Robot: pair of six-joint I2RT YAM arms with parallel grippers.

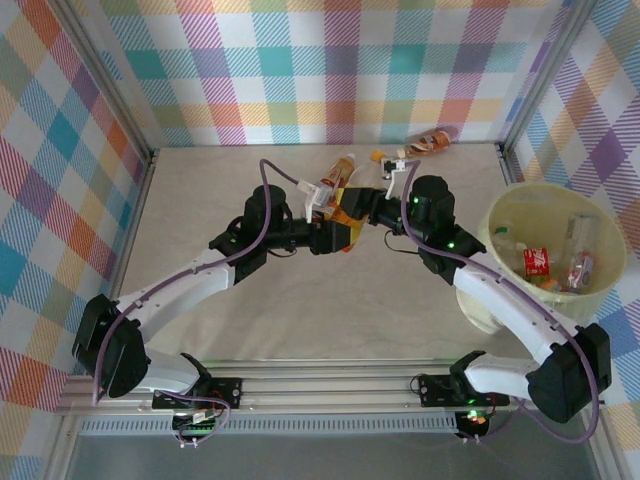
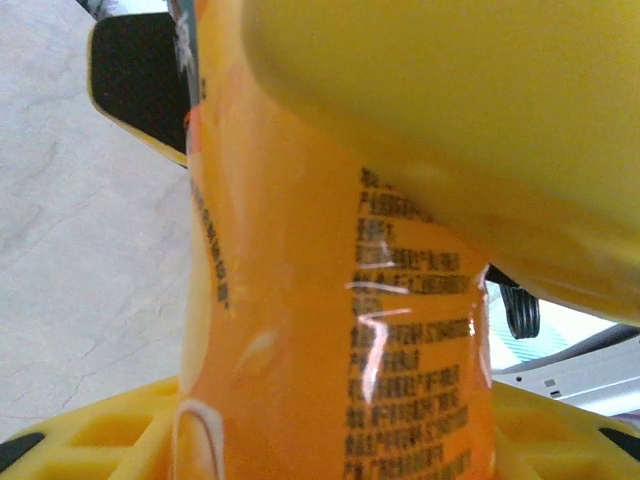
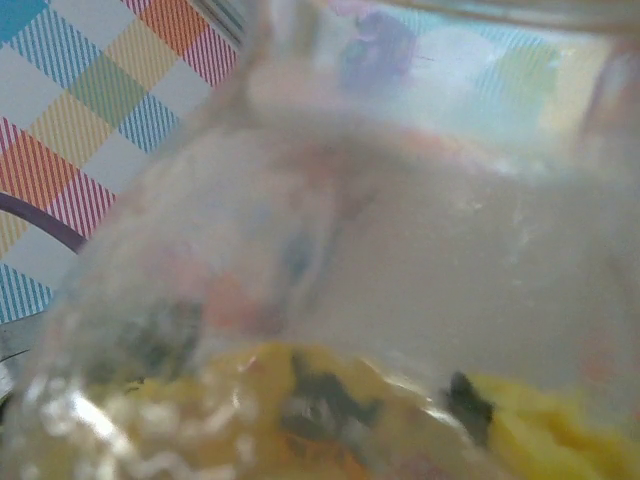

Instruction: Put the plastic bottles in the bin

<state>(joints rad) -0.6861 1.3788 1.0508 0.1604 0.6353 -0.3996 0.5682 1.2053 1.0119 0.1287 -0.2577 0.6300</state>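
Observation:
An orange-labelled plastic bottle is held up over the middle of the table, cap end towards the back wall. My left gripper is shut on it. In the left wrist view its label sits squeezed between the yellow fingers. My right gripper meets the same bottle from the right, jaws still closing on it. The bottle's clear part blurs the right wrist view, with yellow fingers showing through it. The cream bin stands at the right with several bottles inside.
Another bottle lies on the table by the back wall, right of centre. Checked walls close in the back and both sides. The right arm's forearm runs just in front of the bin. Both arm bases sit on the rail at the near edge.

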